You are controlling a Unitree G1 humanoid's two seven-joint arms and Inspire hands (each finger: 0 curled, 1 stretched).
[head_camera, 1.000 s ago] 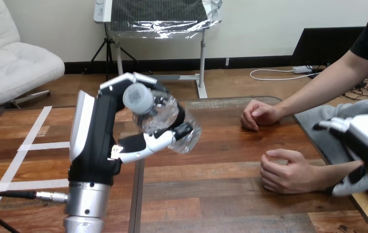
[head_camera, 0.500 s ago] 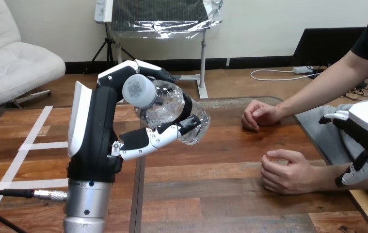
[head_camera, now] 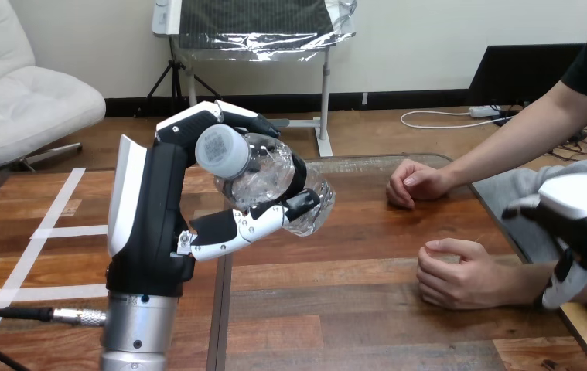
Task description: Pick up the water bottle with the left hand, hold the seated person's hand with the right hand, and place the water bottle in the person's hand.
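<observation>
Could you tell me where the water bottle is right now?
In the head view, left of centre, the water bottle is gripped by the left hand, raised above the table.

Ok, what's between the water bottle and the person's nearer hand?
Nothing: in the head view, only bare table shows between the water bottle, held in the left hand, and the person's nearer hand.
</observation>
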